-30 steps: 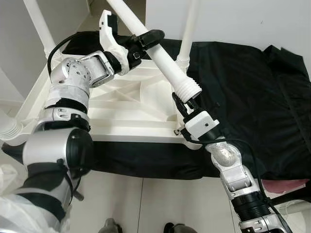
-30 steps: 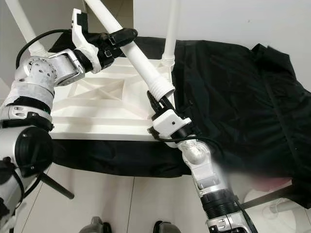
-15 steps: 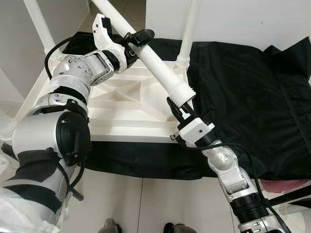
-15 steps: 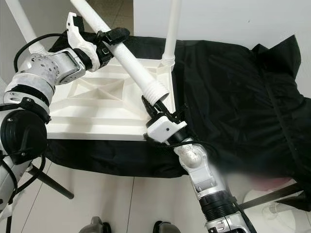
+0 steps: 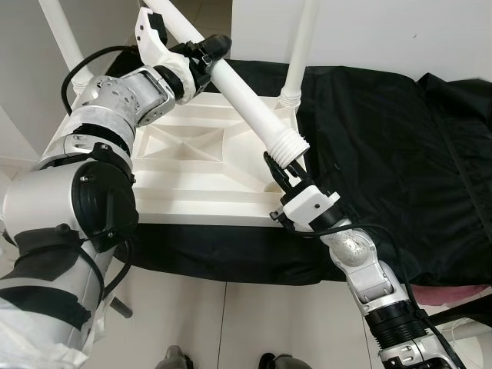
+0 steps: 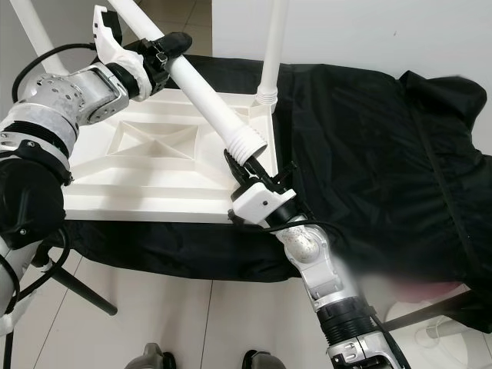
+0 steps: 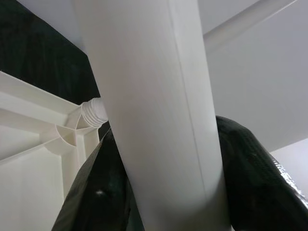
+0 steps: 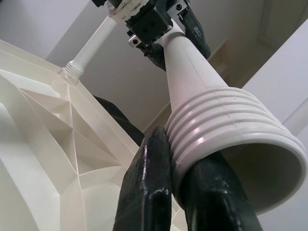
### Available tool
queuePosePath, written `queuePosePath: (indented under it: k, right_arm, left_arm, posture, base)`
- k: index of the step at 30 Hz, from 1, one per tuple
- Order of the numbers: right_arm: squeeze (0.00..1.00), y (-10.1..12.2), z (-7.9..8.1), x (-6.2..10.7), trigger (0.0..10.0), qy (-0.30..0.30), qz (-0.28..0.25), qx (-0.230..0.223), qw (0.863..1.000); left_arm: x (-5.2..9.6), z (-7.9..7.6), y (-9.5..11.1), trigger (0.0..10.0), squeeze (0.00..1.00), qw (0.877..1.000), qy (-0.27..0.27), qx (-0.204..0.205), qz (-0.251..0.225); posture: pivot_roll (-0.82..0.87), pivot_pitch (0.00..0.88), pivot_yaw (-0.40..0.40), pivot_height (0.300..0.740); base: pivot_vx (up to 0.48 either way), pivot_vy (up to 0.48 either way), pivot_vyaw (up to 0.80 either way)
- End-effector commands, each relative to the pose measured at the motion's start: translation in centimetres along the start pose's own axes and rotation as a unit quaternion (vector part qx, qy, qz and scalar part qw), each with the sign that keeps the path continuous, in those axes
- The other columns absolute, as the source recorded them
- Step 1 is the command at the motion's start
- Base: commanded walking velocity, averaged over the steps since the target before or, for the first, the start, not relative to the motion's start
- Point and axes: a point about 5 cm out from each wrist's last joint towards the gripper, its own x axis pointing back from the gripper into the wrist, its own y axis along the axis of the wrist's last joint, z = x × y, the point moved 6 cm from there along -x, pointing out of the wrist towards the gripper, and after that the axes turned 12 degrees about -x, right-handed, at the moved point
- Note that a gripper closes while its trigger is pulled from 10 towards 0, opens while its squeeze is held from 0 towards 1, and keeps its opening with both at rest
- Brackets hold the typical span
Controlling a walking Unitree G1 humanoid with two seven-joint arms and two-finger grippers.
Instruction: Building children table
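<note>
The left arm reached up and forward from the robot's left side, elbow bent, and its left gripper (image 5: 206, 55) was closed around the upper stretch of a loose white table leg (image 5: 246, 98). In the left wrist view the 2 black fingers (image 7: 255, 178) pressed against both sides of the smooth tube.

The right arm rose from the lower right, forearm angled up toward the near right corner of the tabletop. Its right gripper (image 5: 286, 169) met the leg's lower, threaded end (image 6: 246, 142); in the right wrist view one finger (image 8: 147, 187) lay inside the flared open mouth and the other outside against the ribbed collar, with the tube's wall between them. Whether they truly clamped it I cannot tell.

So the leg hung slanted between the 2 grippers, high end toward the far left, ribbed end low over the near right corner.

The white plastic tabletop (image 5: 184, 165) lay upside down, its ribbed underside facing up, on a surface draped with black cloth (image 5: 384, 154). 3 other legs stood upright at its corners: 1 at the far right corner (image 5: 300, 46), 1 at the far left (image 5: 65, 42), and 1 at the near left corner (image 5: 11, 201) with its threaded base showing. The cloth spread well past the tabletop's right edge. Pale tiled floor (image 5: 246, 323) lay below.
</note>
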Motion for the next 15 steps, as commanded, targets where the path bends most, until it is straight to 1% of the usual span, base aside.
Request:
queuePosePath:
  k: [1,2,3,4,5,9,11,12,13,14,15]
  right_arm:
    - [0.0,0.5,-0.5,-0.1,10.0,-0.008,-0.014,0.008,1.0]
    - [0.56,0.6,-0.4,-0.1,10.0,-0.008,-0.018,0.003,1.0]
    - [0.56,0.6,-0.4,-0.1,10.0,-0.008,-0.018,0.003,1.0]
    - [0.87,0.7,-0.2,-0.1,10.0,-0.007,-0.02,-0.005,1.0]
    - [1.0,0.8,0.0,-0.1,10.0,-0.008,-0.023,-0.012,1.0]
    - [1.0,1.0,0.2,0.0,10.0,-0.015,-0.031,-0.017,0.999]
    - [1.0,1.1,0.0,0.1,10.0,-0.023,-0.034,-0.016,0.999]
    - [1.0,1.1,-0.1,0.3,10.0,-0.035,-0.035,-0.013,0.999]
    - [1.0,1.1,-0.3,0.5,10.0,-0.043,-0.035,-0.01,0.998]
    - [0.32,0.8,0.0,1.0,10.0,-0.046,-0.028,-0.011,0.998]
    - [0.0,0.3,0.3,1.5,10.0,-0.046,-0.019,-0.017,0.999]
  left_arm:
    - [0.1,0.1,0.4,0.0,0.0,1.0,0.005,-0.022,0.004]
    - [0.1,0.1,0.5,0.0,0.0,1.0,0.005,-0.022,0.003]
    - [0.1,0.1,0.5,0.0,0.0,1.0,0.005,-0.022,0.003]
    - [0.1,0.1,0.6,0.0,0.0,1.0,0.006,-0.021,0.002]
    - [0.2,0.2,0.6,0.0,0.0,1.0,0.011,-0.017,0.003]
    - [0.3,0.5,0.6,0.0,0.0,1.0,0.021,-0.011,0.009]
    - [0.3,0.4,0.7,0.0,0.0,1.0,0.017,-0.012,0.008]
    - [0.3,0.4,0.9,4.2,0.0,1.0,0.019,-0.008,0.006]
    - [0.4,0.4,1.0,4.2,0.0,1.0,0.021,-0.005,0.004]
    - [0.5,0.6,1.4,10.0,0.0,1.0,0.027,0.004,-0.003]
    - [0.6,0.8,1.7,10.0,0.0,0.999,0.035,0.01,-0.008]
  posture:
    - [-0.02,0.072,-0.023,0.74]
    - [-0.02,0.068,-0.022,0.74]
    - [-0.02,0.068,-0.022,0.74]
    - [-0.02,0.068,-0.023,0.74]
    - [-0.02,0.065,-0.024,0.74]
    - [-0.02,0.06,-0.024,0.74]
    - [-0.01,0.058,-0.025,0.74]
    - [-0.01,0.057,-0.025,0.74]
    - [-0.01,0.057,-0.025,0.74]
    - [-0.01,0.056,-0.025,0.74]
    - [-0.01,0.055,-0.026,0.74]
  base:
    - [0.0,0.0,0.0]
    - [0.0,0.0,0.0]
    - [0.0,0.0,0.0]
    - [0.0,0.0,0.0]
    - [0.0,0.0,0.0]
    - [0.0,0.0,0.0]
    - [0.0,0.0,0.0]
    - [0.0,0.0,0.0]
    - [0.0,0.0,0.0]
    - [0.0,0.0,0.0]
    - [0.0,0.0,0.0]
